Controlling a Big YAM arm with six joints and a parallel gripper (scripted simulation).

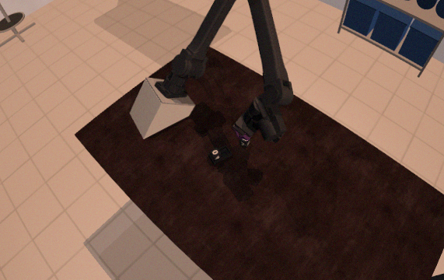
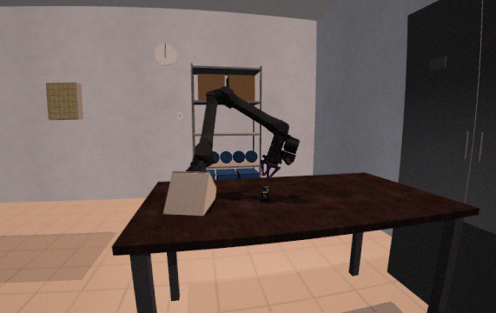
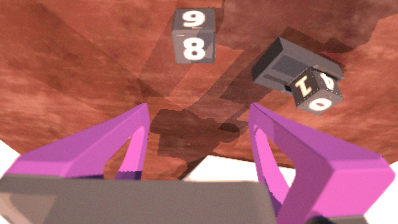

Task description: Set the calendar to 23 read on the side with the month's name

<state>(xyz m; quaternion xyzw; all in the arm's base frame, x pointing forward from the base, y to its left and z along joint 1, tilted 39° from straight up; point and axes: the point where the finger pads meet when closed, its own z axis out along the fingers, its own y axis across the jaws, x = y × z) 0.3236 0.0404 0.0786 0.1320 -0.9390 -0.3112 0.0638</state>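
Note:
A dark cube [image 1: 244,143] [image 2: 266,189] [image 3: 194,36] stands loose on the table, away from the tray; the wrist view shows a white 9 and an 8 on two of its faces. A second dark cube [image 1: 215,154] [image 2: 265,196] [image 3: 315,92] is at one end of the small dark tray [image 1: 226,152] [image 3: 267,60]. It shows 1, 0 and part of another digit in the wrist view; the 0 faces up in the top view. The month's name cannot be read. My gripper [image 2: 268,176] [image 3: 198,111] is open and empty, its purple fingers above the table near the loose cube.
The pale wedge-shaped arm base [image 1: 155,113] [image 2: 188,193] stands on the dark table [image 1: 323,175] [image 2: 339,204], on the other side of the tray from the loose cube's side in part. A shelf rack [image 2: 227,103] stands behind the table.

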